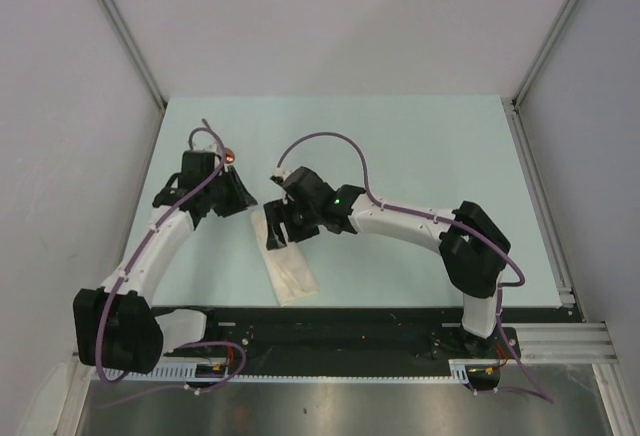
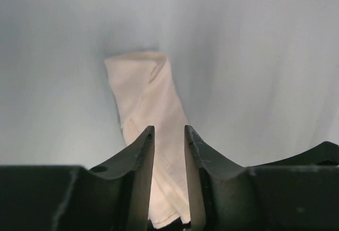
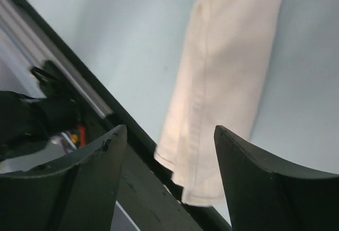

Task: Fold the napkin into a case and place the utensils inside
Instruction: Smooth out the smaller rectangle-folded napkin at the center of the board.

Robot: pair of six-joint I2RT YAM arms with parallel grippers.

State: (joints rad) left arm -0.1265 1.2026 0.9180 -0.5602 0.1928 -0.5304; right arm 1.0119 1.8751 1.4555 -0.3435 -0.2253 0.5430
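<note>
Folded case [image 1: 290,271] on the bench [image 1: 420,156]; both hands open.
The cream-white cloth lay as a long narrow strip, running 11 to 5 o'clock in the top view, with its 5 o'clock end at the bench's near edge. Over the 11 o'clock end hung the right hand [image 1: 282,228], fingers spread wide with nothing between them; its wrist view showed the cloth below the gap. Just at 9 o'clock of that end sat the left hand [image 1: 232,199], fingers parted only narrowly. Cloth showed through that gap in its wrist view, contact unclear. At 12 o'clock of the left hand lay the spoon [image 1: 230,154], only its copper-orange bowl showing, the rest hidden.
</note>
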